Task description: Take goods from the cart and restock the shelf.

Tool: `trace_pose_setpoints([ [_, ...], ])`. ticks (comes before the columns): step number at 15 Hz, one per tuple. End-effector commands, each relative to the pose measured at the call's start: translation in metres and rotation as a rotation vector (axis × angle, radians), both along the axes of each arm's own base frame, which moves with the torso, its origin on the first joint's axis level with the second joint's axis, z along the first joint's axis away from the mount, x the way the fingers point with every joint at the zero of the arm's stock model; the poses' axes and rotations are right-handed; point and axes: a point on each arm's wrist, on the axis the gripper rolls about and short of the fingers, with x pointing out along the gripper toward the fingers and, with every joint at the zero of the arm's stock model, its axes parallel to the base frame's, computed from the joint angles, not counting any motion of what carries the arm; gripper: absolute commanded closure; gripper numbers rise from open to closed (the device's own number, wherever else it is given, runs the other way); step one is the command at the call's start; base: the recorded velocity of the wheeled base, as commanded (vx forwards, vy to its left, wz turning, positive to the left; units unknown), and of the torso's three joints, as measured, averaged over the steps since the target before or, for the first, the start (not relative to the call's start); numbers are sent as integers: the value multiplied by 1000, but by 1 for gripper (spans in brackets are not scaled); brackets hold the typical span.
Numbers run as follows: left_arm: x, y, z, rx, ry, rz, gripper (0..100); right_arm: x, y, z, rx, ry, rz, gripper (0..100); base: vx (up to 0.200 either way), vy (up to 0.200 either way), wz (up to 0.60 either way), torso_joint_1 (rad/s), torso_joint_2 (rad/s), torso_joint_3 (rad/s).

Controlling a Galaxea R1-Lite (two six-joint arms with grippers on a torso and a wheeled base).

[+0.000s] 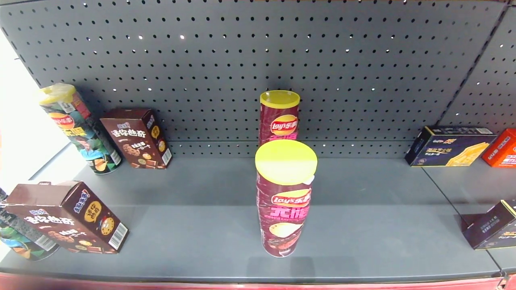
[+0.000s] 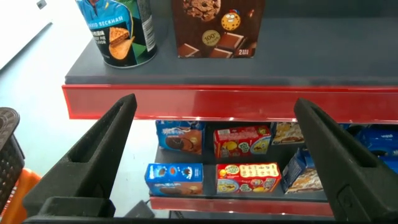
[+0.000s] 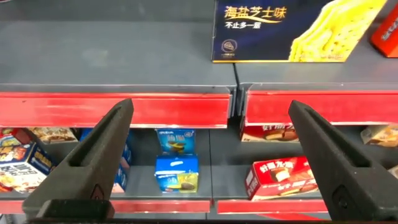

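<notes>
Left claw (image 2: 214,102) and right claw (image 3: 210,104) both gape wide and carry nothing, poised out in front of the shelf (image 1: 363,225) at its red lip. The front can (image 1: 285,201) stands upright mid-shelf, and the rear can (image 1: 279,117) is close behind it at 12 o'clock. The front can looks tall and tippy. A claw bringing new goods in carelessly could clip it, knocking it into the rear can or off the shelf edge.

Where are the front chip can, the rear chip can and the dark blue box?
front chip can (image 1: 284,217), head view, side label.
rear chip can (image 1: 279,125), head view, side label.
dark blue box (image 1: 451,149), head view, broad face.
</notes>
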Motion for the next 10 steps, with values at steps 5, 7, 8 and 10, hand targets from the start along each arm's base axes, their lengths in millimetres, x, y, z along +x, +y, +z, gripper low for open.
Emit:
trace_pose_setpoints([
  [5, 0, 0, 0, 3, 2, -2, 0, 0, 0, 0, -1, 1, 0, 0, -40, 0, 0, 0, 0, 0],
  [7, 0, 0, 0, 0, 2, -2, 0, 0, 0, 0, -1, 1, 0, 0, -200, 0, 0, 12, 5, -2],
  [8, 0, 0, 0, 0, 2, -2, 0, 0, 0, 0, -1, 1, 0, 0, 0, 0, 0, 0, 0, 0],
  [10, 0, 0, 0, 0, 2, -2, 0, 0, 0, 0, -1, 1, 0, 0, 0, 0, 0, 0, 0, 0],
])
